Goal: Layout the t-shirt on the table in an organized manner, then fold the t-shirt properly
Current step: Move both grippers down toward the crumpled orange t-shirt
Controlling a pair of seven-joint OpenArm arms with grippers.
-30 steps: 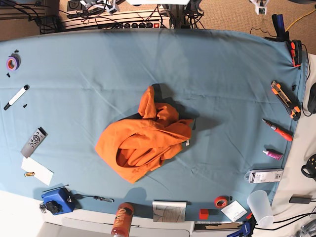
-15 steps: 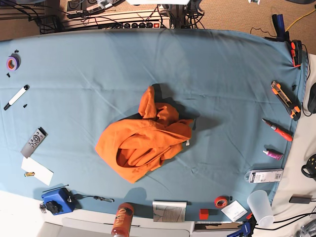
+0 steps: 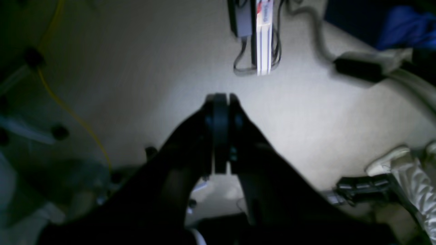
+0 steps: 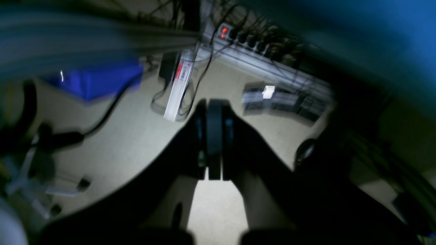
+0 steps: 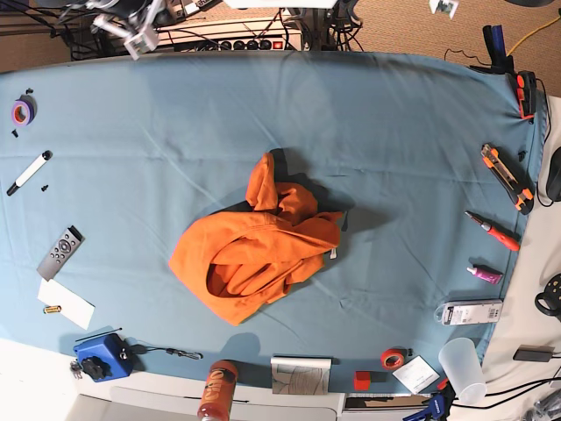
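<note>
The orange t-shirt (image 5: 254, 250) lies crumpled in a heap at the middle of the table (image 5: 394, 123), with a small white tag at its right edge. Neither gripper touches it. My left gripper (image 3: 220, 98) is shut and empty; the left wrist view shows only pale floor and cables beneath it. In the blurred right wrist view my right gripper (image 4: 214, 103) is also shut and empty, over floor beside a power strip. In the base view, part of the right arm (image 5: 131, 26) shows beyond the table's far left edge, and a bit of the left arm (image 5: 443, 7) at the far right.
Along the left edge lie purple tape (image 5: 22, 111), a marker (image 5: 29, 172), a remote (image 5: 60, 252) and paper (image 5: 66, 303). A blue device (image 5: 102, 355) and an orange-lidded bottle (image 5: 217, 390) stand at the front. A box cutter (image 5: 507, 178), orange pen (image 5: 492, 231) and plastic cup (image 5: 462, 368) are at the right.
The right arm's visible part has swung left and nearer the table's far edge. The left arm's part has shifted slightly. The t-shirt has not moved.
</note>
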